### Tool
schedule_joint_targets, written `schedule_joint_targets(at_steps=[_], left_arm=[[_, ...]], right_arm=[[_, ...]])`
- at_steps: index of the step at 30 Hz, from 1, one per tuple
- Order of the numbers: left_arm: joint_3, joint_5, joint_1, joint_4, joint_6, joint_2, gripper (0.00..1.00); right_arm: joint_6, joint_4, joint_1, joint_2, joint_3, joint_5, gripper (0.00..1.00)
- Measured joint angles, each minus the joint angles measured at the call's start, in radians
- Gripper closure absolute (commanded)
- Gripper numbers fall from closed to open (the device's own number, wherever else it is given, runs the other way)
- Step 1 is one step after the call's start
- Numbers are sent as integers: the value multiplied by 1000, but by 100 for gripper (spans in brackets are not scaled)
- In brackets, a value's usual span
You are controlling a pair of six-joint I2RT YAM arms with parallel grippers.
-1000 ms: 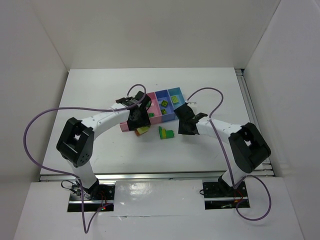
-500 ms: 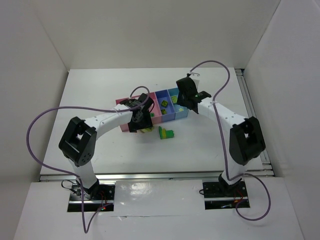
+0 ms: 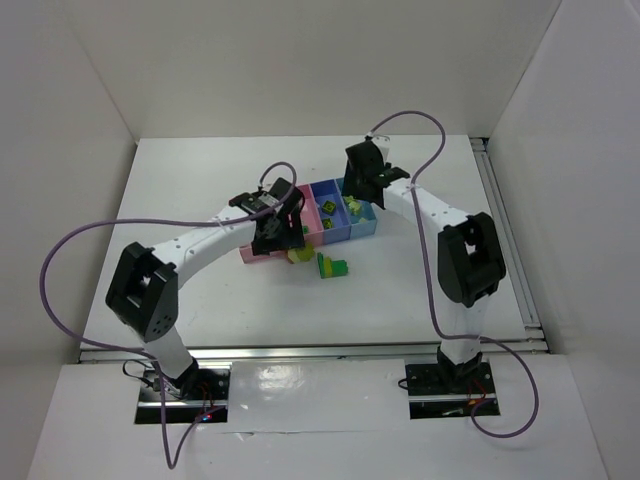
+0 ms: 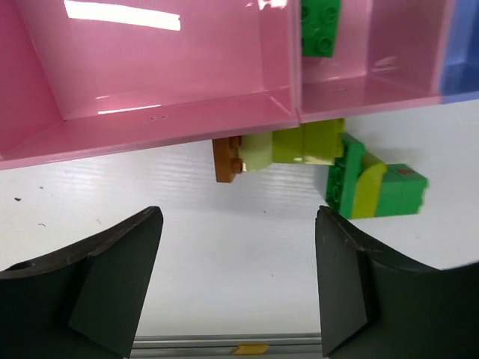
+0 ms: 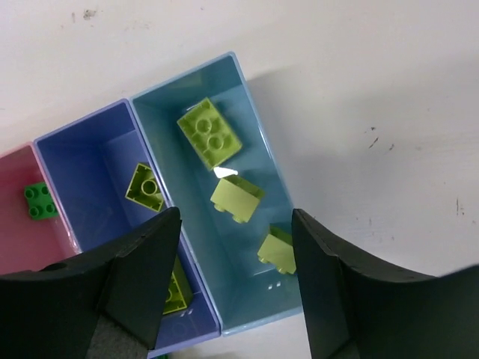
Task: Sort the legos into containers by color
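A lime studded plastic brick (image 5: 179, 288) is half hidden behind a finger (image 5: 127, 284) of the right claw (image 5: 236, 221); the bottom edge crops a green plastic brick (image 4: 320, 26).

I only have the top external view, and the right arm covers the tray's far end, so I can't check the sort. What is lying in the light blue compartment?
Observer: The right wrist view shows three yellow-green studded plastic bricks in the light blue compartment, none touching another.
Operator: Is the right gripper holding one?
Observer: No. The right gripper is open above that compartment, with nothing between its fingers.
Operator: And what lies by the left gripper?
Observer: In the left wrist view, an orange-brown brick lies on the white table, right beside the outer wall of the large pink compartment and ahead of the open left gripper.
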Motion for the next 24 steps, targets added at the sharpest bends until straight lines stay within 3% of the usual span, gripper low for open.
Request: schedule_joint_targets(at_steps=[1, 2, 4, 14, 18, 24], left_arm=[[0, 0, 0, 3, 17, -15, 15], [-1, 2, 0, 11, 29, -34, 15], [-5, 10, 2, 27, 56, -63, 16], [-92, 90, 29, 95, 95, -106, 24], [-165, 157, 51, 180, 80, -106, 27], [-240, 207, 95, 270, 73, -106, 42]], right_arm=[[0, -1, 0, -3, 0, -1, 35], [1, 1, 0, -10, -6, -4, 43], [2, 10, 0, -46, -47, -11, 47], [1, 71, 91, -416, -431, -141, 41], [10, 76, 116, -435, -476, -164, 40], [16, 70, 116, -448, -495, -168, 40]])
